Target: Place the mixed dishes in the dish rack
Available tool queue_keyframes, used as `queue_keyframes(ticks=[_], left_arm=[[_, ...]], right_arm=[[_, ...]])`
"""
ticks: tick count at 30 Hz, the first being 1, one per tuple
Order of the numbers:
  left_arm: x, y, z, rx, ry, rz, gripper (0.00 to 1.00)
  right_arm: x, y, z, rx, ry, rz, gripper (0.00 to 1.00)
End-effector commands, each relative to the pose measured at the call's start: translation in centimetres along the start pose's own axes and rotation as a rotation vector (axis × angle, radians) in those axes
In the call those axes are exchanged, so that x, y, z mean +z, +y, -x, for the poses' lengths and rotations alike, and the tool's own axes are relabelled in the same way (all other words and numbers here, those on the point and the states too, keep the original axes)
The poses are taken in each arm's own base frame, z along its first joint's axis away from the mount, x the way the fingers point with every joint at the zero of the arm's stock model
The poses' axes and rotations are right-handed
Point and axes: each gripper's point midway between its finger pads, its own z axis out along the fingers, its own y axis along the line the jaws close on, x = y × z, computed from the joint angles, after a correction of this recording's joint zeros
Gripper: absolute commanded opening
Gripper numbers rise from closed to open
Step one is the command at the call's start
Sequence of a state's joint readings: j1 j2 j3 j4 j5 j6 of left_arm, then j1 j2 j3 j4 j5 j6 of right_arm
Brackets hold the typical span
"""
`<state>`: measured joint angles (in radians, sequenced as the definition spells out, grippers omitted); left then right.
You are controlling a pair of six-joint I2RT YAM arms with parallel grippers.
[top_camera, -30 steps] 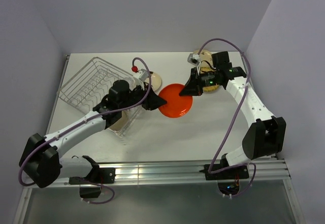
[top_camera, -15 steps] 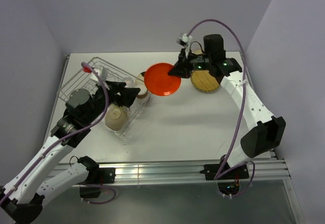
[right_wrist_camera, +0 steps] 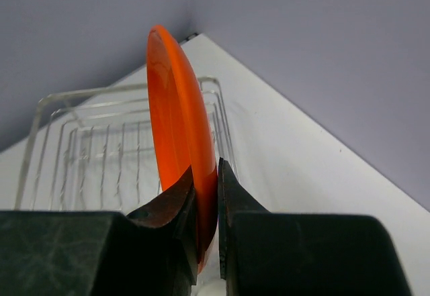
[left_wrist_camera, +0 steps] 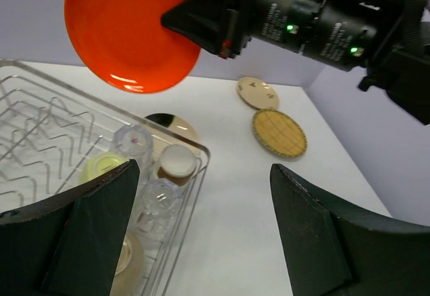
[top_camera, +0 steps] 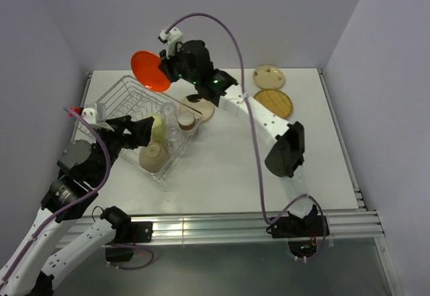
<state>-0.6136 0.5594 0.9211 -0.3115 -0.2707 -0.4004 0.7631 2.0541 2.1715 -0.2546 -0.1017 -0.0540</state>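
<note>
The right gripper [right_wrist_camera: 206, 170] pinches the orange round plate [top_camera: 149, 70] by its rim, held on edge above the dish rack [top_camera: 111, 105], while the left gripper [left_wrist_camera: 201, 175] hangs spread and empty, so next the plate must be lowered into what looks like a free prong slot.

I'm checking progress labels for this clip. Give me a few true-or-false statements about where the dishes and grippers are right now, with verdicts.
1. The right gripper pinches the orange round plate by its rim. True.
2. That plate stands in the silver wire dish rack. False: it is held in the air above it.
3. The left gripper is open, holding nothing. True.
4. The tan woven-look plate lies in the rack. False: it lies on the table.
5. Two clear glasses stand in the rack. True.
</note>
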Motion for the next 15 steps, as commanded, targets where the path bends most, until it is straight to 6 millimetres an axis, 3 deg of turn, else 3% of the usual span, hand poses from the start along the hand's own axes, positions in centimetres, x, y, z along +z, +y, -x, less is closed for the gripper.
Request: queue_keyframes(ticks=[1, 8, 15], left_arm=[[-0.8, 2.0, 1.0, 0.042, -0.029, 0.098, 0.86], [-1.6, 3.5, 1.9, 0.085, -0.05, 0.173, 0.88], [-1.9, 3.8, 1.3, 0.08, -0.032, 0.18, 0.88]], right_arm=[[2.3, -2.0, 5.5, -0.006, -0.232, -0.187, 0.0], [6.5, 0.1, 4.1, -0.055, -0.33, -0.231, 0.0], [9.6, 1.1, -0.3, -0.064, -0.305, -0.238, 0.0]])
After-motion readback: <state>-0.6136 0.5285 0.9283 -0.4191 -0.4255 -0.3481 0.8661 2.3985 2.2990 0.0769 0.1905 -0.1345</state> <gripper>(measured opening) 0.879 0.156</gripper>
